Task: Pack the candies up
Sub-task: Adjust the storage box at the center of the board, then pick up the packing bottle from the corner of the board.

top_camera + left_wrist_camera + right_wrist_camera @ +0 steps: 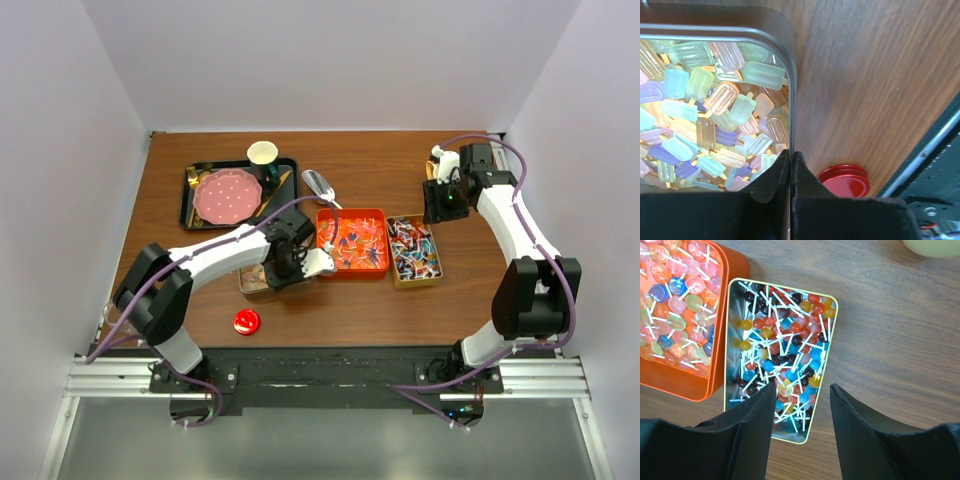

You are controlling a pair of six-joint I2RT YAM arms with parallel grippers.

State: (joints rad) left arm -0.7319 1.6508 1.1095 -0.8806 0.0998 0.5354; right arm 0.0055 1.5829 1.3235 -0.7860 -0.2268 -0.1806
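A silver tin (pixel 258 281) holds pastel popsicle-shaped candies (pixel 715 105). My left gripper (pixel 791 155) is shut on the tin's front wall (pixel 791 100), which runs between its two fingers; in the top view this gripper (pixel 290 272) sits at the tin's front side. An orange tin (pixel 352 242) holds small candies on white sticks (pixel 675 295). A gold tin (pixel 413 251) holds tiny round candies on sticks (pixel 782 340). My right gripper (pixel 802 387) is open and empty, above the gold tin's far right corner and the bare table.
A small red disc (pixel 246 321) lies near the table's front edge, close to the left gripper (pixel 844 180). A black tray (pixel 190 205) with a pink plate (pixel 228 195), a cup (pixel 263 153) and cutlery stands at the back left. A metal scoop (pixel 319 185) lies behind the orange tin.
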